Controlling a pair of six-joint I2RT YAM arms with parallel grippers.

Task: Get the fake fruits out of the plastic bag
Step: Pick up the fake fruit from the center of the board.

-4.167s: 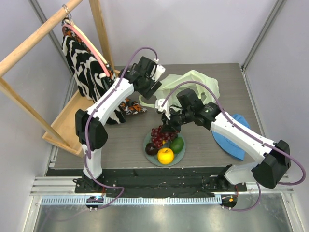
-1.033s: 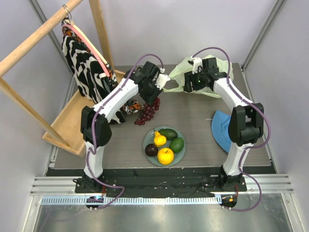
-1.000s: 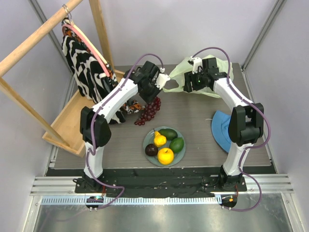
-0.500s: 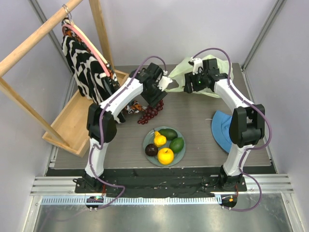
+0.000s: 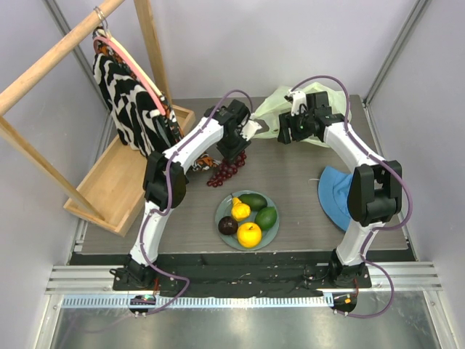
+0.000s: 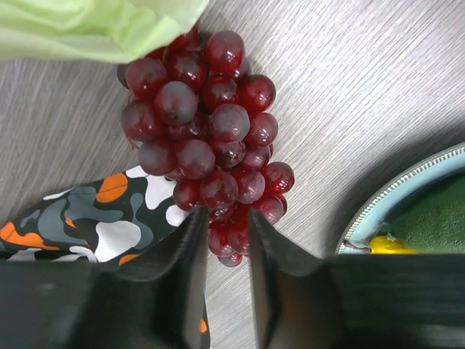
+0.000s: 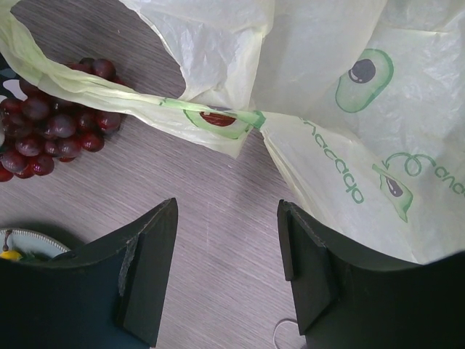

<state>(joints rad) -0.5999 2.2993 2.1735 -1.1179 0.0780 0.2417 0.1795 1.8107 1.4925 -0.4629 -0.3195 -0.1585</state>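
We see the grape bunch (image 6: 207, 145) lying on the worktop (image 6: 349, 65) at 11 o'clock from the plate (image 5: 272, 231), which carries the other fake fruits (image 5: 249, 234). The bunch's far end sits under the edge of the plastic bag (image 7: 349, 94). Our left hand (image 6: 222, 218) has its fingers narrowly apart at the bunch's lowest grapes; we cannot tell whether they pinch. Our right hand (image 7: 225, 218) gapes wide and holds nothing, just beside the bag.

- Top view: you look down from high behind the near edge onto the whole table (image 5: 305, 182).
- Left wrist view: you face straight down, close over the grape bunch (image 6: 211, 138).
- Right wrist view: you look down, close, onto the plastic bag (image 7: 341, 87).
- Shared by all three: grape bunch, bag edge.
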